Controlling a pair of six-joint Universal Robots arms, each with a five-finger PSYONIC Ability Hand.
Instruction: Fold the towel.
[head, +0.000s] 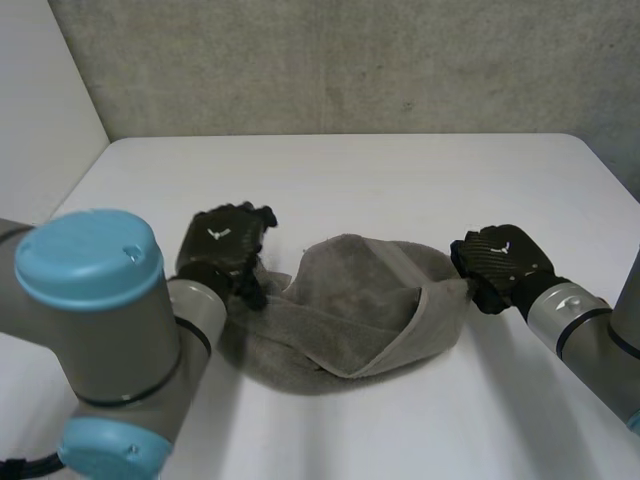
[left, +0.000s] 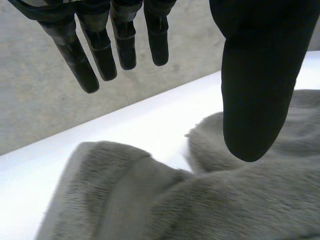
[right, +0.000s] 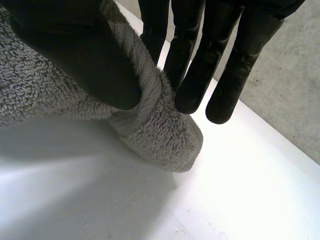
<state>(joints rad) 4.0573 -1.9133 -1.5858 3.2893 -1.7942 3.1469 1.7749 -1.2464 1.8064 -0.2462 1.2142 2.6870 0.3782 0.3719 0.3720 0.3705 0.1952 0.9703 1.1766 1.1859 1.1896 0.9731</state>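
Right hand (head: 500, 258) pinches the towel (head: 350, 310) at its right end; left hand (head: 222, 245) spread above the left end; long axis crosswise, bare tabletop (head: 400, 170) around

A grey towel (head: 350, 310) lies bunched in a loose heap in the middle of the white surface (head: 350, 170), one banded edge turned over on top so that it runs slantwise down toward the near side. The left hand (head: 222, 245) sits back-up at the towel's left edge, open above the cloth, with the left arm (head: 100, 320) bulking large in front. The right hand (head: 500, 260) meets the towel's right end, and a rough grey wall (head: 350, 60) stands behind.
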